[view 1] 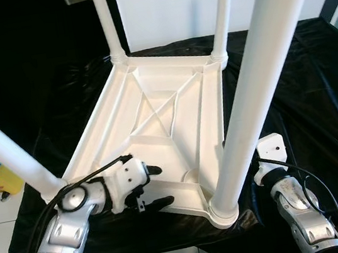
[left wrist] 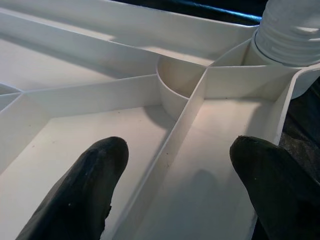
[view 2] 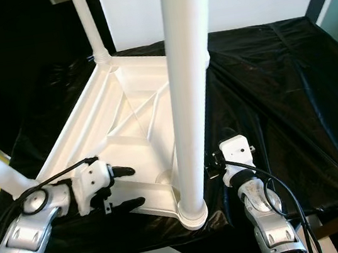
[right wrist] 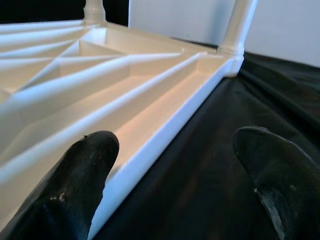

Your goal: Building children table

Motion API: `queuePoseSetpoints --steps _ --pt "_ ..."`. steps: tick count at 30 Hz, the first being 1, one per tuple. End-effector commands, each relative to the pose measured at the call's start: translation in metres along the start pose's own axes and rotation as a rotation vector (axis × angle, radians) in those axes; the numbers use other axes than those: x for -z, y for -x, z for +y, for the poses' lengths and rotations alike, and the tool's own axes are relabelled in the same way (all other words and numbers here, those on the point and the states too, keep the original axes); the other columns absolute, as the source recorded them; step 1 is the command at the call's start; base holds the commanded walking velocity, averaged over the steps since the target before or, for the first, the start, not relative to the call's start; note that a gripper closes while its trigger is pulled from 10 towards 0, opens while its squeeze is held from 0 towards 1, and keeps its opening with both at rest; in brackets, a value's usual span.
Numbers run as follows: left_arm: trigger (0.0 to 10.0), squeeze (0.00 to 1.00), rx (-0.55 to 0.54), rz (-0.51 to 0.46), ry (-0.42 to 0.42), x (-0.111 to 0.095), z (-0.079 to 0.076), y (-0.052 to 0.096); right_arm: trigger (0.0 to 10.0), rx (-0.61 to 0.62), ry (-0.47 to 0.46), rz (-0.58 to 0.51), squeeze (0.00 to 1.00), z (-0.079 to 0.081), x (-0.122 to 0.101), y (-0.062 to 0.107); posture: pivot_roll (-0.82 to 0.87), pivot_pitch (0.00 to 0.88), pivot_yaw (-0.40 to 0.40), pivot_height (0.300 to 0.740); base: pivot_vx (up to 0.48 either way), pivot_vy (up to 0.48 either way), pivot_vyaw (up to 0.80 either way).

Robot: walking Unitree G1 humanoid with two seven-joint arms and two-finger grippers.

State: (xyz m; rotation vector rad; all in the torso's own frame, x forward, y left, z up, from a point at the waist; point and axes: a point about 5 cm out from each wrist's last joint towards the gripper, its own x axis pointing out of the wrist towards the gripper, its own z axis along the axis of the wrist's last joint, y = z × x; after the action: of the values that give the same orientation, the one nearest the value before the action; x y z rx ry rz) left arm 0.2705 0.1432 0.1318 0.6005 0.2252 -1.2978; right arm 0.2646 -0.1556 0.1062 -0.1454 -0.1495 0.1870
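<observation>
Black sheet [view 1: 317,98] under upturned white table [view 1: 155,122]; left hand [view 1: 151,186] open, empty, over tabletop underside; right hand [right wrist: 185,170] open, empty.

I see the head views bright and sharp, with strong contrast. The white plastic upside-down table top [view 1: 162,121] is almost overexposed, and the glossy black plastic sheet [view 2: 276,78] under it gives small streaks of glare on its wrinkles. The nearest white round leg [view 1: 258,81] looks very thick and leans outward, a wide-angle distortion. In the wrist views the light is softer and warmer; the ribs throw mild shadows. The black fingers [left wrist: 85,190] of the left gripper are fairly sharp, though close to the lens.
</observation>
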Motion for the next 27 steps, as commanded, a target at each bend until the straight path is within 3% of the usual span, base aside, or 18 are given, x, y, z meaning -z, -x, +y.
queuePoseSetpoints --steps 1,7,19,20,21,23,27 --pt "10.0 0.00 -0.119 0.058 0.093 0.013 0.005 -0.009 10.0 0.015 0.007 0.010 0.00 -0.004 0.003 0.001 -0.09 0.028 -0.011 0.740 0.000 0.000 0.00" --pt "10.0 0.00 -0.223 0.090 0.162 0.016 0.019 -0.017 10.0 0.022 0.010 0.000 0.00 -0.004 0.002 -0.002 -0.09 0.030 0.003 0.740 0.000 0.000 0.00" --pt "10.0 0.00 -0.174 0.153 0.175 0.023 0.016 -0.024 10.0 0.042 0.012 -0.003 0.00 -0.006 0.002 -0.002 -0.10 0.031 0.020 0.740 0.000 0.000 0.00" --pt "7.2 0.00 -0.174 0.166 0.175 0.022 0.018 -0.027 10.0 0.046 0.011 -0.004 0.00 -0.006 0.002 -0.001 -0.10 0.033 0.021 0.740 0.000 0.000 0.00" --pt "7.2 0.00 -0.174 0.166 0.175 0.022 0.018 -0.027 10.0 0.046 0.011 -0.004 0.00 -0.006 0.002 -0.001 -0.10 0.033 0.021 0.740 0.000 0.000 0.00" --pt "0.0 0.00 -0.183 0.187 0.176 0.022 0.022 -0.032 10.0 0.053 0.010 -0.005 0.00 -0.006 0.002 -0.001 -0.11 0.033 0.027 0.740 0.000 0.000 0.00" --pt "0.0 0.00 -0.216 0.204 0.160 0.019 0.028 -0.036 10.0 0.061 0.011 -0.007 0.00 -0.007 0.002 -0.001 -0.11 0.033 0.033 0.740 0.000 0.000 0.00"
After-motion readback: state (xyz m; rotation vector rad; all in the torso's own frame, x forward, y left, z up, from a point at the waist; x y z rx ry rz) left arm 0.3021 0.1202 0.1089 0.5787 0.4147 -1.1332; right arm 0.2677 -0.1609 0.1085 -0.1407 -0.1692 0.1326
